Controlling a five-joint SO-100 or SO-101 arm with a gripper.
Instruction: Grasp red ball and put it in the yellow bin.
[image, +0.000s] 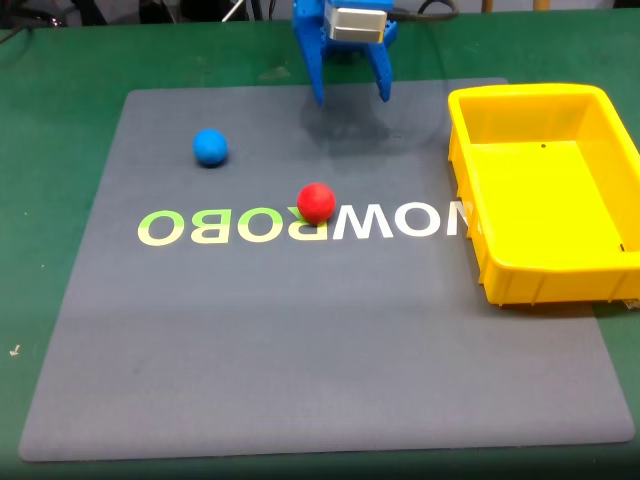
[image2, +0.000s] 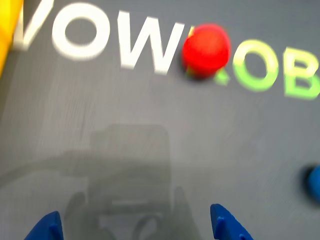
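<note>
The gripper (image: 349, 97) hangs over the mat (image: 300, 340), jaws spread and empty. The red ball (image: 316, 202) rests on the mat's lettering, apart from the bin (image: 470, 180).

Blue end effector (image: 350, 95) (silver block above), black cables.

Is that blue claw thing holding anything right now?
No, nothing. The gripper is open and empty, hanging above the mat. The red ball lies free on the lettering, ahead of the blue fingertips in the wrist view.
</note>
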